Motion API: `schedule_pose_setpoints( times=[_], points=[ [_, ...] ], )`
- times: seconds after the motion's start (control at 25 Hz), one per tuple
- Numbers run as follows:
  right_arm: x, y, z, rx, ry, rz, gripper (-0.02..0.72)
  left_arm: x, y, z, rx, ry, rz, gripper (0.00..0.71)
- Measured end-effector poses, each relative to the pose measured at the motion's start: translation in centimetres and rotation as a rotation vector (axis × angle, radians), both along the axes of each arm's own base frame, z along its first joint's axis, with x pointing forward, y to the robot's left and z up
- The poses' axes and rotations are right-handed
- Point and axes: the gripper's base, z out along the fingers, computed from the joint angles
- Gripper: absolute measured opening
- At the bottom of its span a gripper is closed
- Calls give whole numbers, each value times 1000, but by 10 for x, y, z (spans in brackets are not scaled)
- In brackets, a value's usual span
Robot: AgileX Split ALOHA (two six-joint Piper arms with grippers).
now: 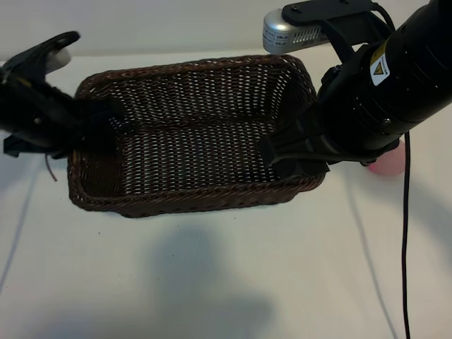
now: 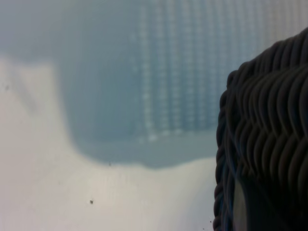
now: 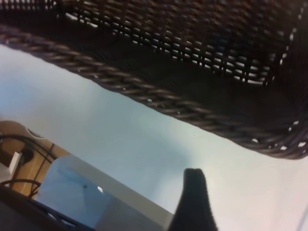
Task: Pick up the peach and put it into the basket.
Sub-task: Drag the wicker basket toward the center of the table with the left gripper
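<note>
The small pale-pink round peach (image 1: 390, 162) lies right of the dark woven wicker basket (image 1: 191, 205), just behind my open, empty right gripper (image 1: 296, 159)

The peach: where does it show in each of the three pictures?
Exterior view: peach at the right, on the table beside the basket, half hidden behind the right arm.
Left wrist view: not in it.
Right wrist view: not in it.
Shared landmark: the basket's braided rim.
</note>
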Motion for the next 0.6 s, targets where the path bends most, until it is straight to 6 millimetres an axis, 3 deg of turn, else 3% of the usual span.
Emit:
schedule_pose_setpoints(
  times=[0.32,0.6],
  points=[
    [0,0,0,0,0,0,552,27,-6,-24,32,44,-72,113],
    [0,0,0,0,0,0,552,37,-16,-48,48,60,-90,113]
  ],
)
